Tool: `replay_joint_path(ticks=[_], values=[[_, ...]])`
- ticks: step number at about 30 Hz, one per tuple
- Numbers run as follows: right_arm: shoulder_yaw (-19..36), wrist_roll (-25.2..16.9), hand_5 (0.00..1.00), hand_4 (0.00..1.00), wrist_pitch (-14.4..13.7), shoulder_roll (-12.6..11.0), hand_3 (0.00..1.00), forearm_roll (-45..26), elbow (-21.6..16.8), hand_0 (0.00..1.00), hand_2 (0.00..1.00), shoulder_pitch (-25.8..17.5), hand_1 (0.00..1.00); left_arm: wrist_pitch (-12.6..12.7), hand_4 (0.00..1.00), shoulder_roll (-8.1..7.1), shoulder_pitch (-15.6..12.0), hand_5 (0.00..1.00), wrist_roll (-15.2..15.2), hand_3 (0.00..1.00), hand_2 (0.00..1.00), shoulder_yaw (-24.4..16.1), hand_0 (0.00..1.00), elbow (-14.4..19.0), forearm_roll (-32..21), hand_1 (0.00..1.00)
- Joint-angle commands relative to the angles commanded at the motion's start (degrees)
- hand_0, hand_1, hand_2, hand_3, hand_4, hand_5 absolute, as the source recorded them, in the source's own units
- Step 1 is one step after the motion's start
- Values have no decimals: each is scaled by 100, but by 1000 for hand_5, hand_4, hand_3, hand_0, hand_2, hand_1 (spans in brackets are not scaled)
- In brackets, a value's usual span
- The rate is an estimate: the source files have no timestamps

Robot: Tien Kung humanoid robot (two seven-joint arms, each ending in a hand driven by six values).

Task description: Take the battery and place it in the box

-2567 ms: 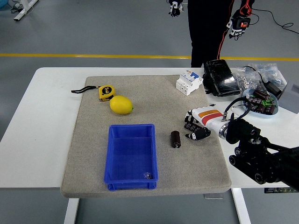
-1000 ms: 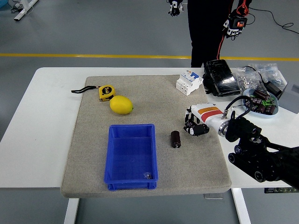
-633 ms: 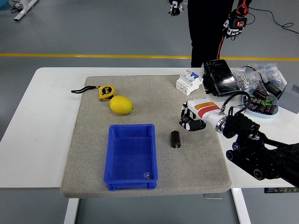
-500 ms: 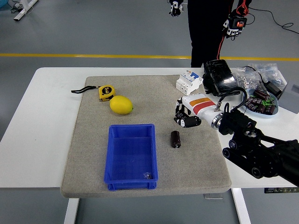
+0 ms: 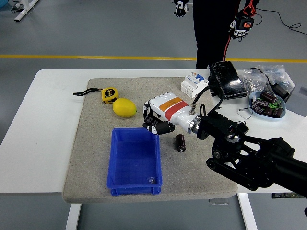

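Observation:
The battery (image 5: 180,143), a short dark cylinder, lies on the grey mat just right of the blue box (image 5: 135,130). My right hand (image 5: 156,123), white with an orange stripe, hovers over the box's far right corner, left of and beyond the battery. Its fingers are curled and I see nothing held in them. A small shiny item (image 5: 151,180) lies in the box's near right corner. The left arm is out of view.
A lemon (image 5: 124,107) and a yellow tape measure (image 5: 109,95) lie beyond the box. A white breaker (image 5: 194,84), a black case (image 5: 225,80), plastic bags (image 5: 268,75) and a bowl (image 5: 254,97) of dark parts sit at the right. A person (image 5: 216,28) stands at the far side.
My right hand has swept left from beside the battery to above the box's far right corner, fingers curling in. The battery has stayed in place on the mat.

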State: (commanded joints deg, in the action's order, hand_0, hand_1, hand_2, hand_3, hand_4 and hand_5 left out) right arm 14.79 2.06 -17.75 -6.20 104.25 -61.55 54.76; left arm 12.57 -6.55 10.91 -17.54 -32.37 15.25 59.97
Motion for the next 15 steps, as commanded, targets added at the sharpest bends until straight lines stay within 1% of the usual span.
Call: replay_joint_path(ticks=[3, 5, 6, 9, 11, 12, 15], values=[[-158, 68, 257, 659, 73, 107, 458, 37, -126, 221, 427, 74, 365, -7, 629, -3, 2, 596, -7, 581, 625, -15, 564, 1, 25, 573], [-259, 126, 257, 659, 182, 208, 458, 58, -162, 221, 427, 135, 365, -14, 629, -7, 6, 596, -14, 581, 625, -28, 564, 3, 52, 573], [-303, 162, 264, 726, 249, 254, 522, 65, -173, 372, 497, 163, 458, -16, 629, -9, 8, 596, -17, 581, 623, -34, 565, 3, 60, 573], [-408, 225, 264, 726, 525, 385, 522, 85, -144, 372, 497, 224, 458, -22, 629, -12, 14, 596, -27, 581, 623, -56, 565, 3, 91, 573], [-436, 231, 264, 726, 635, 437, 522, 93, -105, 372, 497, 237, 458, -23, 629, -14, 18, 596, -28, 581, 623, -54, 565, 4, 90, 573], [-442, 235, 419, 976, 697, 460, 886, 76, -76, 682, 765, 237, 724, -22, 628, -16, 20, 594, -27, 581, 623, -49, 566, 4, 80, 572], [-442, 229, 419, 976, 773, 463, 886, 4, -34, 682, 765, 234, 724, -10, 628, -19, 21, 594, -20, 581, 623, -34, 566, 3, 44, 572]])
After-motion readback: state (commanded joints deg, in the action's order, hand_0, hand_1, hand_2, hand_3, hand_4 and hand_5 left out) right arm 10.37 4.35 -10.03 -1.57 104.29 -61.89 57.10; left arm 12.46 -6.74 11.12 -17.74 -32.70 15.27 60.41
